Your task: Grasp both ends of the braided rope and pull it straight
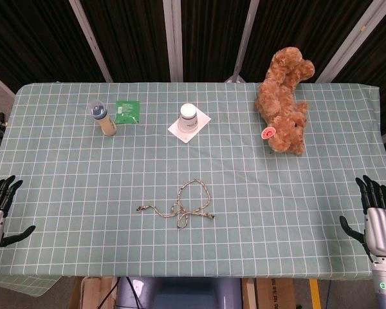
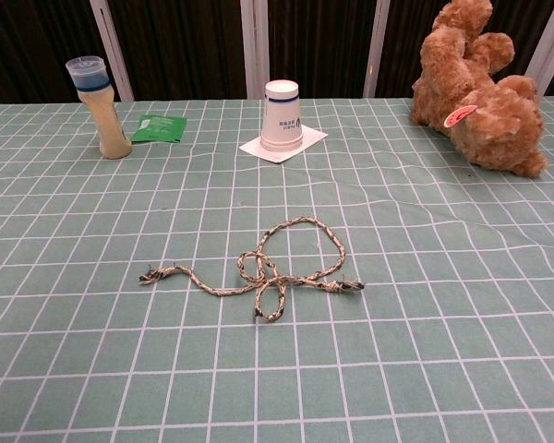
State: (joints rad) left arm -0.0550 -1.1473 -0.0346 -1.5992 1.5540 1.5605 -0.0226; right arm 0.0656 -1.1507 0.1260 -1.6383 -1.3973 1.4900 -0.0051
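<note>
The braided rope (image 1: 183, 205) (image 2: 268, 268) lies in loose loops on the green checked tablecloth (image 1: 257, 193), near the front middle. One frayed end points left and the other ends at the right of the loops. My left hand (image 1: 0, 209) hovers at the table's left front edge, fingers spread, holding nothing. At the right front edge my right hand (image 1: 376, 215) also has its fingers apart and holds nothing. Both hands are far from the rope. The chest view shows neither hand.
At the back stand a small bottle with a blue cap (image 1: 103, 118) (image 2: 100, 106), a green packet (image 1: 127, 111) (image 2: 159, 127), and an upside-down paper cup on a white napkin (image 1: 189, 121) (image 2: 282, 115). A brown plush dog (image 1: 284, 103) (image 2: 485, 88) lies at back right.
</note>
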